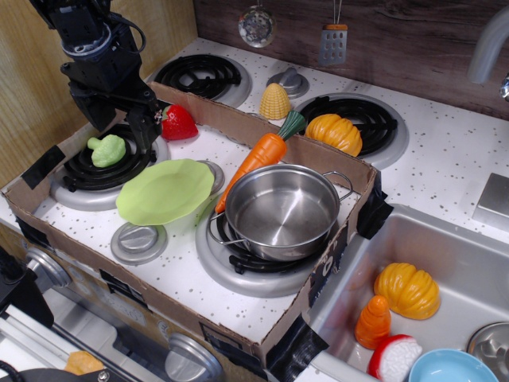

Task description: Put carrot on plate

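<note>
Your carrot [261,158] leans on the steel pot [282,209] at its 11 o'clock, tip toward the lime-green plate [165,191]. Your gripper [134,127] hangs at the plate's 11 o'clock; whether its fingers are parted is probably unreadable here.

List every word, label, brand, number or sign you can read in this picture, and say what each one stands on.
None: no readable text, number or brand shows anywhere.
The carrot, plate, pot and cardboard wall are all plain.
The stove knobs bear no legible marks.
The black tape is unprinted.
</note>
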`<state>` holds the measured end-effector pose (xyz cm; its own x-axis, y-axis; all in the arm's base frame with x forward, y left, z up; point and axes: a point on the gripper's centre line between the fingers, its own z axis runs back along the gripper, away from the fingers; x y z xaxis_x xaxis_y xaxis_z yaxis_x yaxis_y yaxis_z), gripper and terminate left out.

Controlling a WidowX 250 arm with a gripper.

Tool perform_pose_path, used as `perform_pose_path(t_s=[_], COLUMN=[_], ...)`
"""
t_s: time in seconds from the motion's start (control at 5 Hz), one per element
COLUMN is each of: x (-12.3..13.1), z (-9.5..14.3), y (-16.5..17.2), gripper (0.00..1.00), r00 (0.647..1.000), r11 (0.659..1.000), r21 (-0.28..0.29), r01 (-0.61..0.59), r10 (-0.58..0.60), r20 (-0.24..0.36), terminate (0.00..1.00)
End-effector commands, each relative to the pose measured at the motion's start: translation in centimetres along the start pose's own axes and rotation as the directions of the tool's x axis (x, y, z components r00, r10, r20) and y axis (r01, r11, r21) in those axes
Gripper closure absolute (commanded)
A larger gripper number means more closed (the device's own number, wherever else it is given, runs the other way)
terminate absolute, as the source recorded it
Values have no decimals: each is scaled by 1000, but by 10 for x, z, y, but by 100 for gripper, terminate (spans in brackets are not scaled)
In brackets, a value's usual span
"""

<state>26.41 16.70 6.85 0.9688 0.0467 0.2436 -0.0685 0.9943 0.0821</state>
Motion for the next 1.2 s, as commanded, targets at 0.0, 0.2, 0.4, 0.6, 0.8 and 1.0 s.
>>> perform_pose_path(t_s=[0.0, 0.2, 0.4, 0.6, 0.8, 1.0], x=[0, 11, 17, 20, 22, 29], z=[0, 12, 19, 26, 21, 26], y=[0, -19, -36, -51, -66, -77], gripper=[0, 0, 0, 0, 0, 0], r00=[1000, 980, 968, 955, 941, 942], r11=[1000, 987, 980, 977, 975, 970], r21=[0, 39, 40, 25, -29, -90], r01=[0, 157, 197, 211, 219, 225], r10=[0, -161, -200, -211, -203, -192], r20=[0, 118, 148, 209, 272, 276], terminate=[0, 0, 0, 0, 0, 0])
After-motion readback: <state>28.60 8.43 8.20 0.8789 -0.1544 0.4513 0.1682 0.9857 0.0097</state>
